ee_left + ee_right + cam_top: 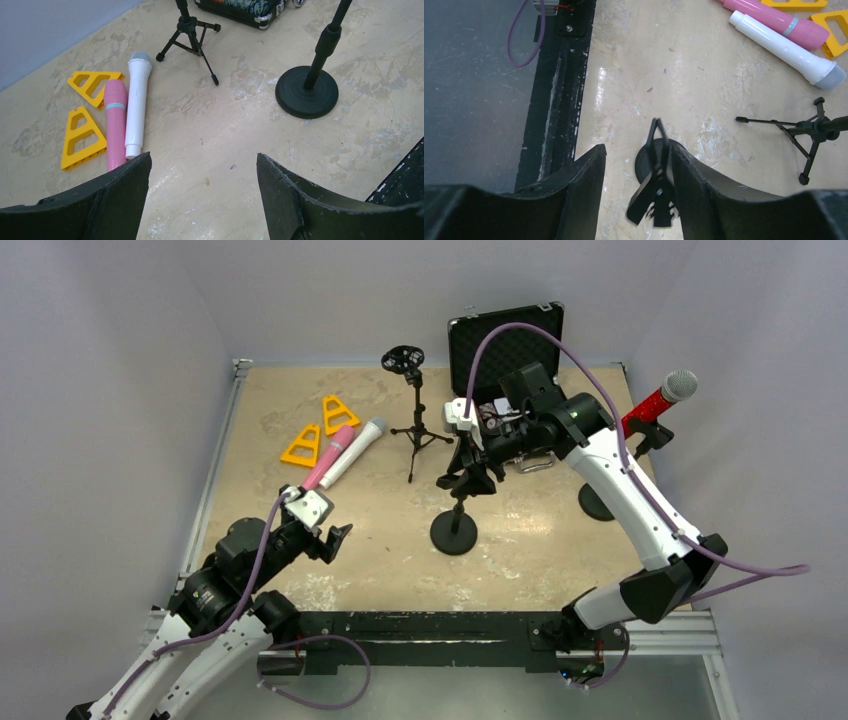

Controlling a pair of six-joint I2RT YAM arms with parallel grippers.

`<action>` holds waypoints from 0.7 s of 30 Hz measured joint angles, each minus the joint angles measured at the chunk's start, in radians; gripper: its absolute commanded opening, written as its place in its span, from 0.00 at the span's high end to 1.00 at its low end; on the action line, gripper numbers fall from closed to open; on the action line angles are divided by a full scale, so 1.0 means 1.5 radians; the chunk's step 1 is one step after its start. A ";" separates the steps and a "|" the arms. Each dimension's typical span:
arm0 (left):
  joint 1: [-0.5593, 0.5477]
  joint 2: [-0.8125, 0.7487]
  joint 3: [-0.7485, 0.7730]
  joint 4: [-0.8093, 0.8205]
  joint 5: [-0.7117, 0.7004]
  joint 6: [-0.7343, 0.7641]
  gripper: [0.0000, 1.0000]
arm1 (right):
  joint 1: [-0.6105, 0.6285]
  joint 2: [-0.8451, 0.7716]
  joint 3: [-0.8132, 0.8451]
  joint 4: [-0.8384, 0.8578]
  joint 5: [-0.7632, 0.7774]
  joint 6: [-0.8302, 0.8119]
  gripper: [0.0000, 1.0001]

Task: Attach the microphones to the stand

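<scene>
A pink microphone [325,462] and a white microphone [355,450] lie side by side on the table's left part. A glittery red microphone [655,402] sits tilted in the clip of a stand at the right edge. The middle stand [454,533] has a round base and a black spring clip [656,185] on top. My right gripper [638,150] is open around that clip; the clip leans against one finger, with a gap to the other. Open and holding nothing, my left gripper [202,159] hovers over bare table just short of the pink microphone [115,122] and white microphone [137,102].
A small tripod stand [415,430] with a round shock mount stands at the back middle. An open black case [505,340] sits to the right of it. Two yellow triangular pieces [301,447] lie left of the microphones. Grey walls enclose the table.
</scene>
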 measured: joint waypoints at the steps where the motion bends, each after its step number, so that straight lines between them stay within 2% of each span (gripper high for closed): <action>1: 0.000 0.000 0.000 0.000 0.000 0.000 0.19 | 0.000 -0.006 -0.002 -0.002 -0.001 -0.001 0.42; 9: 0.000 0.000 0.000 0.000 0.001 0.000 0.19 | -0.020 -0.107 -0.003 -0.017 -0.032 -0.011 0.39; 13: 0.000 0.000 0.000 0.000 0.001 0.000 0.19 | -0.069 -0.171 -0.038 -0.011 -0.076 -0.019 0.28; 17: 0.000 0.001 0.000 0.000 0.001 0.000 0.19 | -0.104 -0.269 -0.207 0.044 -0.126 -0.019 0.12; 21: 0.000 0.005 0.000 0.000 -0.001 0.000 0.19 | -0.138 -0.375 -0.414 0.127 -0.155 0.003 0.06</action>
